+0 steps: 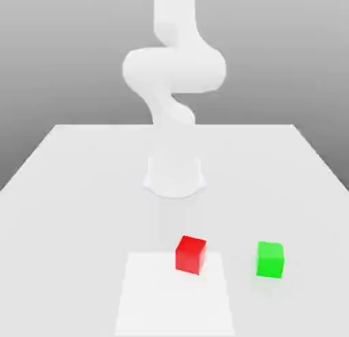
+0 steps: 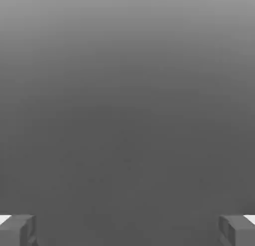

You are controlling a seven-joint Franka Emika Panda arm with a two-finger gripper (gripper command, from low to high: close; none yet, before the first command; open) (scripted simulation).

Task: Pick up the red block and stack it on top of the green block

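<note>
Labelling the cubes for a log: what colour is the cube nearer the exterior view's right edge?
Bright green, plain and matte; the exterior view shows it best.

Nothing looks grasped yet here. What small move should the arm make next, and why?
Probably bring the open gripper over the red block and start lowering. In the hand view the fingers stand wide apart with nothing between them, and in the exterior view the red block sits on the table, apart from the green block at its right, so picking has not begun.
</note>
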